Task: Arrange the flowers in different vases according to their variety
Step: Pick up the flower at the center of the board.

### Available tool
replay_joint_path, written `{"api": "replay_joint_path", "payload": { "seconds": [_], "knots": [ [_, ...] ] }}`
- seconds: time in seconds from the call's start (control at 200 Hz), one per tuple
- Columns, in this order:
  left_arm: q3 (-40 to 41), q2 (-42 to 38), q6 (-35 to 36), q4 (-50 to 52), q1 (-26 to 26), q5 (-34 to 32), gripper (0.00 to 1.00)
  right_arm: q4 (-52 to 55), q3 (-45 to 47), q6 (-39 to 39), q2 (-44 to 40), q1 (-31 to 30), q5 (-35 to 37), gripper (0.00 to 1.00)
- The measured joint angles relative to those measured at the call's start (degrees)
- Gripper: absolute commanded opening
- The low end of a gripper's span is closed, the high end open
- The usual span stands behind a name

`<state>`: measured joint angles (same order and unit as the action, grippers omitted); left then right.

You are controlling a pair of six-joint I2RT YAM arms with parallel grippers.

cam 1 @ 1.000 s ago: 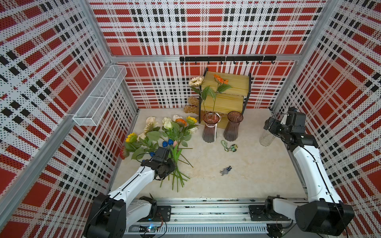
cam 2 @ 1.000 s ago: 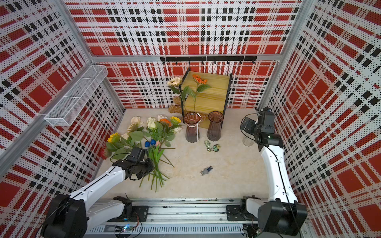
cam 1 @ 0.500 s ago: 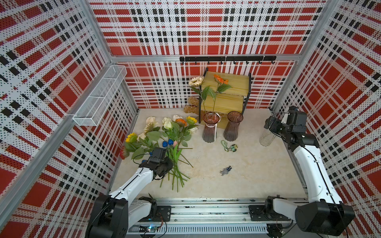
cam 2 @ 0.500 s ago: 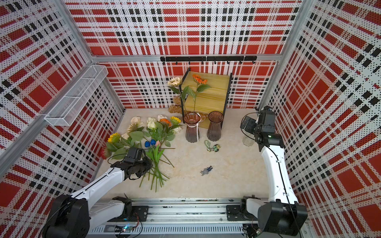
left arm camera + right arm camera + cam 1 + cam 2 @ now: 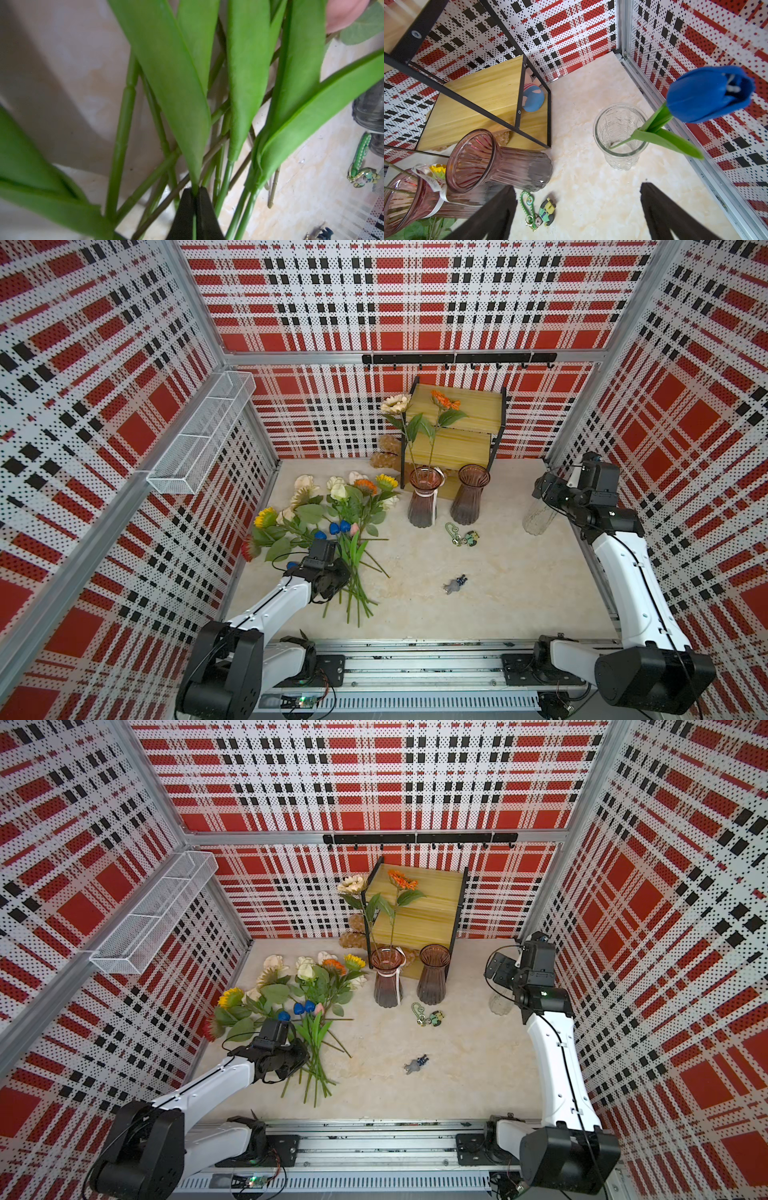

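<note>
The left gripper (image 5: 195, 192) has its jaws pinched together on a thin tulip stem (image 5: 194, 226) low in the flower pile (image 5: 332, 522), where many stems cross. Lifting may drag neighbours along, or the stem may slip free. The right gripper (image 5: 577, 187), jaws wide apart, hangs above the clear glass vase (image 5: 623, 162), which holds one blue tulip (image 5: 708, 93); a knock could tip it. The cream marbled surface (image 5: 498, 593) sits inside red plaid perforated walls (image 5: 415, 302).

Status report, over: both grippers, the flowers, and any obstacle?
Left gripper shut on a green stem in the flower pile. Right gripper open, near the clear vase holding one blue tulip. Other stems cross the gripped one; may snag.
</note>
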<state>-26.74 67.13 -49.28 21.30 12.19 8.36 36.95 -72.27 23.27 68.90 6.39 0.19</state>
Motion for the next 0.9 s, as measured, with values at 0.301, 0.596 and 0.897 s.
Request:
{"api": "replay_joint_path", "payload": {
  "seconds": [0.301, 0.596, 0.897],
  "knots": [
    [-9.1, -6.9, 0.3, 7.0, 0.1, -2.6, 0.00, 0.2, -0.8, -0.7, 2.2, -6.5, -1.9, 0.98],
    [-19.9, -10.3, 2.8, 11.1, 5.6, -4.5, 0.00, -0.1, -5.9, 0.2, 9.2, -22.9, -6.9, 0.97],
    [-29.3, -5.7, 12.5, 4.3, 16.0, -4.7, 0.00, -2.3, -9.8, 2.4, 17.5, -37.7, -16.2, 0.93]
  ]
}}
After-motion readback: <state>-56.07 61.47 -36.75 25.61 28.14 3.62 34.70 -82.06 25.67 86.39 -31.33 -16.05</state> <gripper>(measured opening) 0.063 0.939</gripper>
